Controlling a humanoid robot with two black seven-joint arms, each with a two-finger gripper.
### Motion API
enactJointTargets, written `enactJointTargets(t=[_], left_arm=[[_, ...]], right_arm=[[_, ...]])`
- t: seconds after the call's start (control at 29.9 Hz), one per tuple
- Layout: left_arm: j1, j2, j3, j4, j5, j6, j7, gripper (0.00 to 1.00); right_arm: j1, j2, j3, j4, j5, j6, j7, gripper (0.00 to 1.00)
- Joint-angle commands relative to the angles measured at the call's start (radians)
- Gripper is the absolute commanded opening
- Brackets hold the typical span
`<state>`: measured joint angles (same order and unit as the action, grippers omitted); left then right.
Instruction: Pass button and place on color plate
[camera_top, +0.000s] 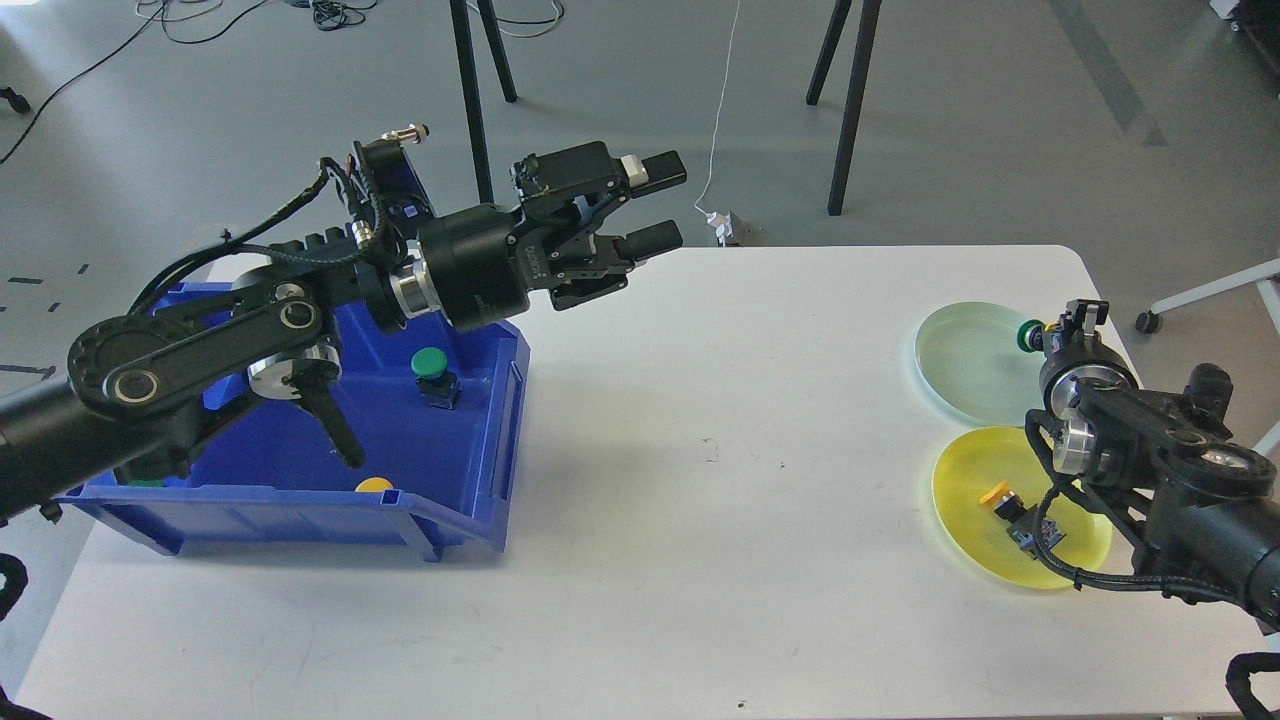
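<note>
My left gripper (662, 205) is open and empty. It hangs above the table's far edge, just right of the blue bin (300, 500). In the bin lie a green button (432, 372) and a yellow button (375, 485), the latter half hidden by the front wall. My right gripper (1052, 333) is shut on a green button (1028, 336) at the right rim of the pale green plate (965, 360). I cannot tell whether the button touches the plate. A yellow button (1000, 497) lies on the yellow plate (985, 540), partly behind my right arm.
The white table (720, 500) runs between the bin at left and the two plates at right. Black stand legs (850, 110) and a white cable (722, 120) are on the floor beyond the far edge. A bit of green (147, 483) shows at the bin's front left under my left arm.
</note>
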<state>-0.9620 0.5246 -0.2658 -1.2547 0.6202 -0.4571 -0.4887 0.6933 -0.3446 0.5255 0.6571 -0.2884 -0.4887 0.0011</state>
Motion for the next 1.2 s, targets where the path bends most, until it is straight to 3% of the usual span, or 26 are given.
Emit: enactJointTargets(t=[0.0,0.33,0.47,0.6,0.74,0.9,1.04,1.17], left_arm=[[0.000,0.000,-0.001,0.000,0.000,0.000,0.000,0.80],[0.000,0.000,-0.001,0.000,0.000,0.002,0.000,0.81],[0.002,0.000,-0.001,0.000,-0.002,0.006,0.000,0.82],[0.011,0.000,-0.006,0.001,-0.055,0.017,0.000,0.86],[0.081,0.025,-0.125,0.006,-0.151,0.015,0.000,0.89],[0.157,0.103,-0.277,0.078,-0.192,-0.032,0.000,0.94],[0.190,0.143,-0.335,0.234,-0.278,-0.032,0.000,0.95],[0.218,0.138,-0.366,0.382,-0.381,-0.032,0.000,0.99]], right_arm=[[0.003,0.013,0.001,-0.011,0.000,0.000,0.000,0.63],[0.005,0.013,0.013,0.002,0.003,0.000,0.004,0.94],[0.003,0.001,0.036,0.064,0.006,0.000,0.014,0.96],[-0.004,-0.031,0.111,0.227,0.006,0.000,0.026,0.96],[-0.018,-0.096,0.195,0.424,0.006,0.012,0.082,0.97],[-0.058,-0.143,0.284,0.571,0.009,0.293,0.138,0.97],[-0.081,-0.166,0.298,0.582,0.050,0.554,0.207,0.97],[-0.116,-0.194,0.344,0.572,0.271,0.910,0.263,0.97]])
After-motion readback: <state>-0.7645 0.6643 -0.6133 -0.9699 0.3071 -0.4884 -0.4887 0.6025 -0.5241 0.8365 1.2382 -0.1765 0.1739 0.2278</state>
